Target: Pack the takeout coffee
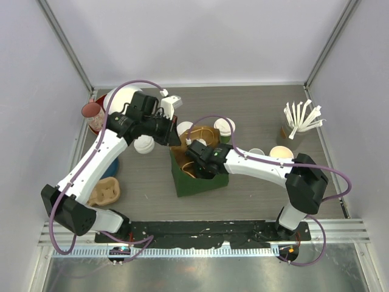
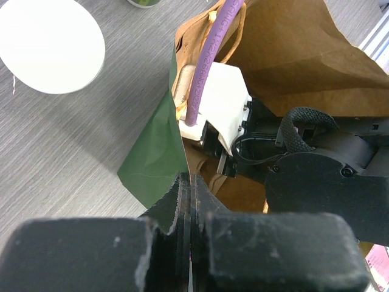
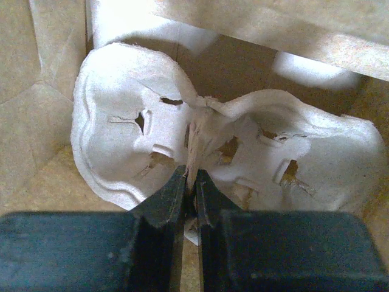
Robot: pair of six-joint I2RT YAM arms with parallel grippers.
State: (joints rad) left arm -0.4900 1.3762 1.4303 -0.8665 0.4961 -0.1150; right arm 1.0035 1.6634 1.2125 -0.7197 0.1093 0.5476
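left gripper (image 2: 189, 204) is pressed together on the rim of the green bag (image 1: 196, 182) (brown inside). right gripper (image 3: 189, 182), down in the bag, pinches the middle ridge of a pulp cup carrier (image 3: 121, 134). outside, a white-lidded cup (image 1: 225, 126) stands at the bag's one o'clock and a second lidded cup (image 1: 184, 128) at twelve.

Bag (image 2: 152, 164) green outside, brown inside; cup carrier (image 3: 121, 134) off-white; cable (image 2: 209, 55) purple; takeout coffee cup (image 1: 224, 129) green, lid white
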